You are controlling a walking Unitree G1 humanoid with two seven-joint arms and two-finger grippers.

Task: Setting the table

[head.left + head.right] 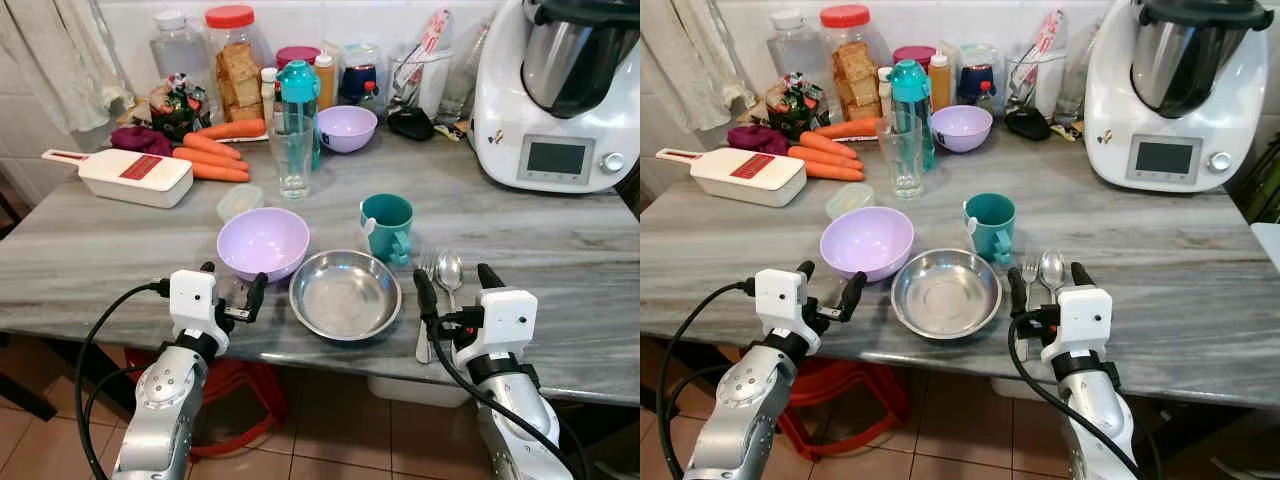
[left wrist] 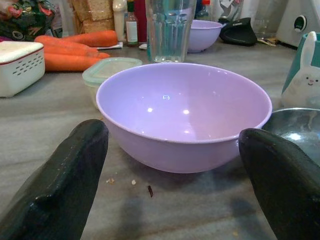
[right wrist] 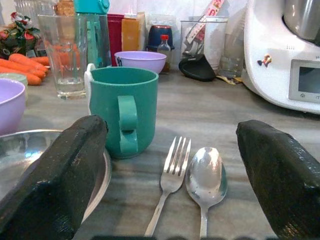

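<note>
We hold both silver arms raised and bent towards the near edge of the grey marble table [image 1: 560, 250]. Our left gripper [image 1: 231, 283] sits at that edge on the left, its two long black fingers spread wide. Our right gripper [image 1: 457, 284] sits at the same edge further right, fingers equally parted, pointing across the table.

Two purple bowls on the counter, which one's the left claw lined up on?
The larger purple bowl by the steel dish, directly ahead of the open left claw. The smaller purple bowl sits far back among the jars.
</note>
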